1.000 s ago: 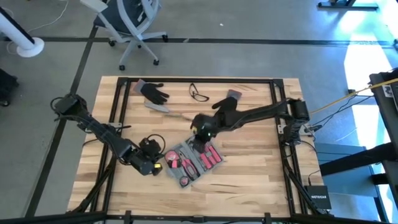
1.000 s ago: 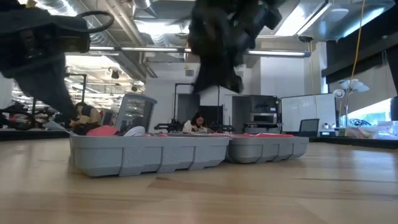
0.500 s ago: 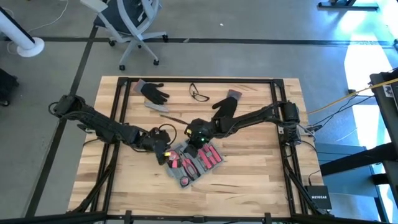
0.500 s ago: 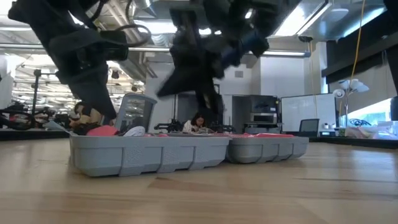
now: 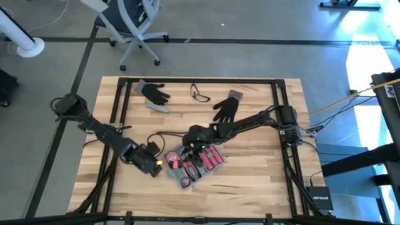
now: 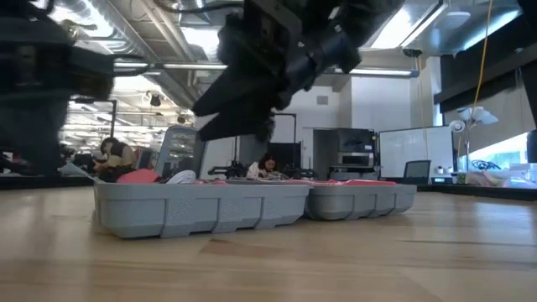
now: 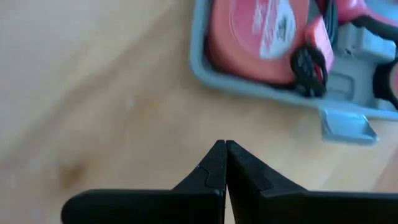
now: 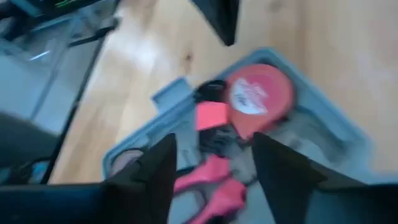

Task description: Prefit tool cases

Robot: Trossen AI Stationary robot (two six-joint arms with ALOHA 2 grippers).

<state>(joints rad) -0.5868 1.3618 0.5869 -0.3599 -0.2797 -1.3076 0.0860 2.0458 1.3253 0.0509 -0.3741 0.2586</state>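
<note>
Readable writing: only "NETGEAR" on a small black box (image 5: 323, 201) off the desk's right edge; the white label on the red tape measure (image 7: 261, 34) is too blurred to read. Open blue-grey tool case (image 5: 195, 164) lies flat on the wooden desk (image 5: 250, 187), angled, a bit below desk centre, holding pink-handled tools (image 5: 199, 161) and the tape measure at its left end. In the low view the case (image 6: 252, 205) sits flat on the desk, both halves side by side. Left gripper (image 5: 152, 164) is just left of the case, low over bare wood, arm stretched diagonally from the upper left desk corner; its fingers (image 7: 214, 171) are pressed together, holding nothing, tips pointing toward the tape-measure corner of the case, not touching it. Right gripper (image 5: 195, 139) hovers over the upper left part of the case, arm reaching in long and low from the right desk edge; its fingers (image 8: 155, 171) are spread apart with nothing between them, case and tape measure (image 8: 258, 96) seen through the gap. In the low view the right gripper (image 6: 252, 84) hangs tilted above the case. Beyond the case toward the far desk edge: two black gloves (image 5: 153, 92) (image 5: 226, 107), a pair of glasses (image 5: 200, 95), a small grey bar (image 5: 157, 106) beside the left glove. Office chair (image 5: 131, 25) on the floor past the desk.
</note>
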